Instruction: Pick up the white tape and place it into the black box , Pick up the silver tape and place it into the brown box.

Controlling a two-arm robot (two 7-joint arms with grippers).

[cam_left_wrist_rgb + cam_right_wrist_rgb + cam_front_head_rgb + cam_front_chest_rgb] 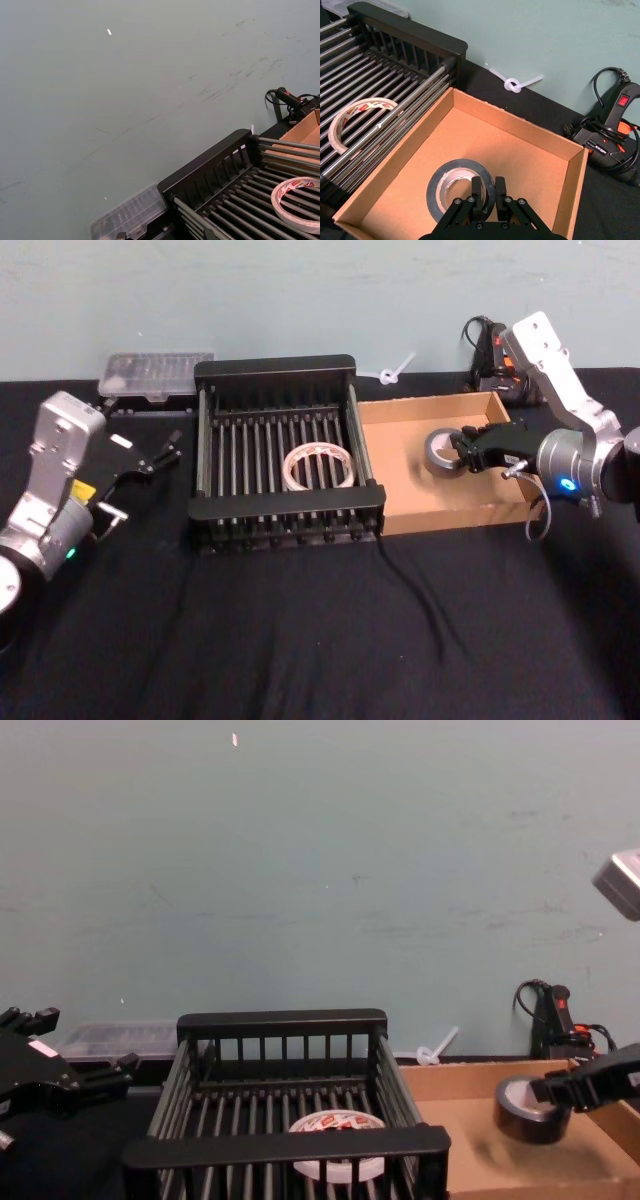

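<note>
silver tape (461, 189): inside the brown box (420, 416), near its middle, tilted, rim pinched between the fingers (477, 192), one inside the hollow core, one outside.
right gripper (464, 452): clamped on the roll's wall; arm reaching in over the box's right wall, wrist angled down.
white tape (319, 466): flat on the slatted floor of the black box (275, 368), toward its right side.
left gripper (150, 458): fingers spread, grasping nothing; arm low over the table's left edge, just left of the black box.
clear plastic case (157, 374): behind the black box's back-left corner.
glue gun (611, 130): by the wall, behind the brown box's right corner.
</note>
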